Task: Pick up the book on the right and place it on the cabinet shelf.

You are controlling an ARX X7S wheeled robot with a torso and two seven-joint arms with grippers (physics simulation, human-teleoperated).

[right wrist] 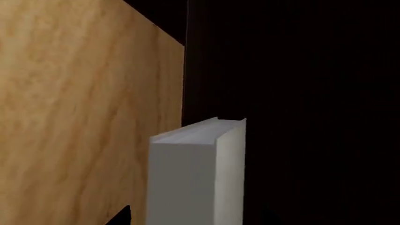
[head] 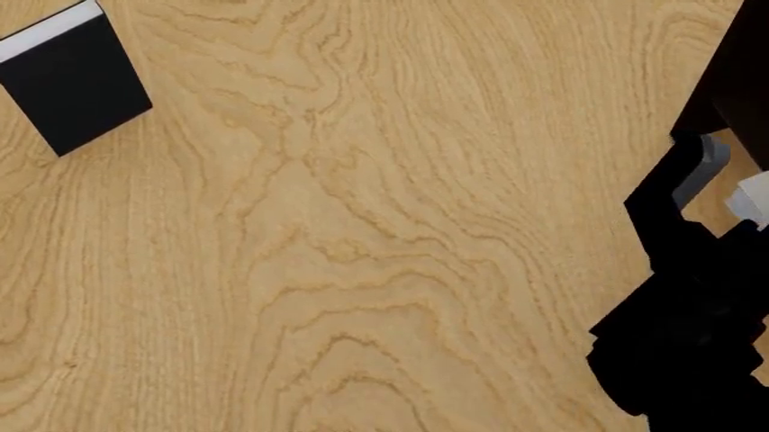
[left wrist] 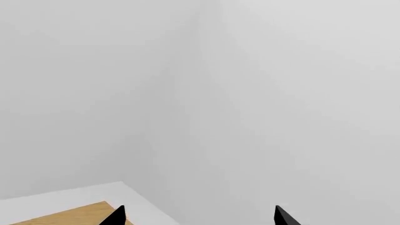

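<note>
Nearest me, my right arm [head: 685,333] fills the near right corner of the head view as a black mass, reaching toward the far right. At its end my right pincer [right wrist: 194,218] is open around the light grey book [right wrist: 196,173], not gripping it; in the right wrist view the book stands up between my two dark fingertips [right wrist: 120,216], which show only as small tips on either side of it. Its plain cover and paler page edge both face the camera. From the head view only a small pale corner of the book [head: 747,196] peeks out beside the arm.

Just beyond the book is the very dark cabinet [right wrist: 300,93], almost black, rising from the wooden table [head: 360,234] at the far right edge. I cannot tell whether the book touches it.

Far left on the table lies a black book with a white page edge [head: 75,79], well apart from me.

My left pincer [left wrist: 200,216] points at a bare white wall, tips spread apart, holding nothing.
</note>
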